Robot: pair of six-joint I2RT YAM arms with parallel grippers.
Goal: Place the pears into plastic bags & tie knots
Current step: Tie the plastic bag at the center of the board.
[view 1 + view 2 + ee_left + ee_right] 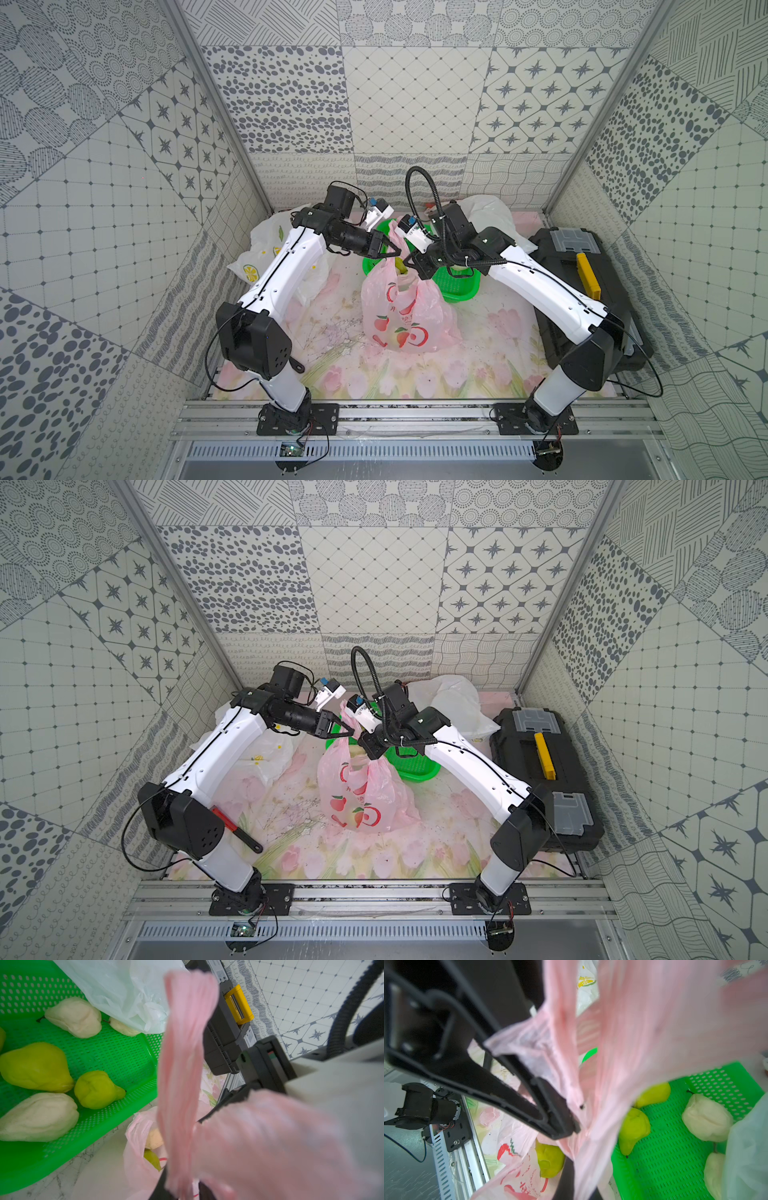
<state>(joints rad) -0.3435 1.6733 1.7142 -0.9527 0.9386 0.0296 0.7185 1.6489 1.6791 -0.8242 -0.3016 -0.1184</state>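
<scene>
The pink bag [405, 316] with red fruit prints stands mid-table in both top views [361, 791], its two handles pulled up. My left gripper [392, 251] is slightly open at one handle [182, 1053]; its black fingertips [562, 1124] stand apart around the pink film. My right gripper [409, 262] is shut on the other handle [591, 1105], close beside the left. Inside the bag lie a cream pear [153, 1138] and a green pear [550, 1159]. Several more pears, green [35, 1067] and cream [72, 1017], lie in the green basket [457, 286] behind the bag.
A lemon-print bag [257, 257] lies at the back left under my left arm. A plain white bag [490, 216] sits behind the basket. A black toolbox [573, 257] with a yellow handle fills the right side. A red-handled tool [232, 825] lies near the left arm's elbow.
</scene>
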